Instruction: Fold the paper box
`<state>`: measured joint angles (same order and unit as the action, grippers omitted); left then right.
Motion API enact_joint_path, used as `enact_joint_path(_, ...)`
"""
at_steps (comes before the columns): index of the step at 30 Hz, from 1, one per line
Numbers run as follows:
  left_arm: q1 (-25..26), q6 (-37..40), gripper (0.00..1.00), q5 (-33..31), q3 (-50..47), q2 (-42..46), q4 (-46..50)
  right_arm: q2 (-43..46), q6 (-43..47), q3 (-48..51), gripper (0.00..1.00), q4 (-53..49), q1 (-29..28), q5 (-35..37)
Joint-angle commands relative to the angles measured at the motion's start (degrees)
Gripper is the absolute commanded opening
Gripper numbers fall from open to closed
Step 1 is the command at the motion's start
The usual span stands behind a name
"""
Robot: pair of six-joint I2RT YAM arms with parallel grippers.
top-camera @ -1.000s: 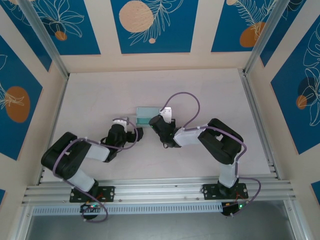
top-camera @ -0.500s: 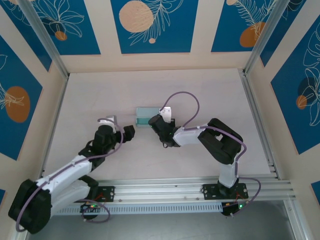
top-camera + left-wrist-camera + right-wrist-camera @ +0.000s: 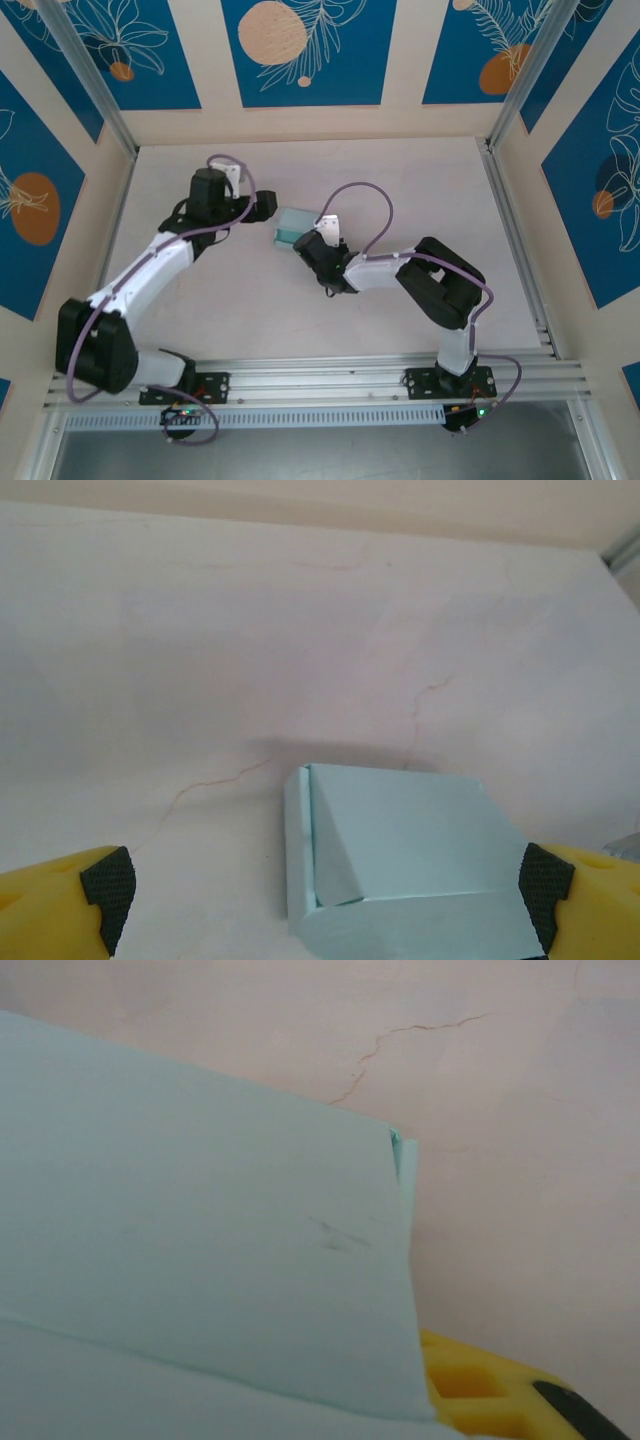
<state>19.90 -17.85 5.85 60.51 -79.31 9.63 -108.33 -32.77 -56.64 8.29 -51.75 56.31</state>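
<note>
Paper box [image 3: 293,226] flanked by outstretched left arm [image 3: 150,266], folded right arm [image 3: 440,285].

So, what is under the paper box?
The pale table lies under the paper box. At its edge a yellow finger shows from behind the card; the rest of it is covered.

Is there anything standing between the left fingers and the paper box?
Nothing visible does. The left fingers are open, high up and to the left of the paper box, with bare table around it.
</note>
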Motion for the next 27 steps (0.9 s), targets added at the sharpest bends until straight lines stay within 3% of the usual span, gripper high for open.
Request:
enact_joint_path(1, 0.4, 7.3, 1.00, 5.1, 6.7, -5.4, 6.3, -1.5, 0.0, 0.2, 0.33, -8.4, -1.1, -0.9)
enact_joint_path(5, 1.2, 10.9, 1.00, 5.0, 12.2, -12.2, 9.2, -1.0, 0.3, -0.1, 0.37, -9.0, -1.4, -0.7)
enact_joint_path(13, 3.5, 15.7, 0.96, 5.0, 18.3, -20.3, 13.0, 3.1, 1.3, 0.0, 0.74, -11.0, -2.1, -0.8)
enact_joint_path(17, 4.3, 16.9, 0.93, 4.5, 20.5, -23.4, 14.6, 5.0, 2.2, 0.0, 0.86, -11.6, -2.8, -0.6)
enact_joint_path(27, 4.9, 16.4, 0.84, 3.9, 20.3, -24.9, 16.0, 9.9, 3.1, 0.2, 0.93, -14.6, -4.4, -0.6)
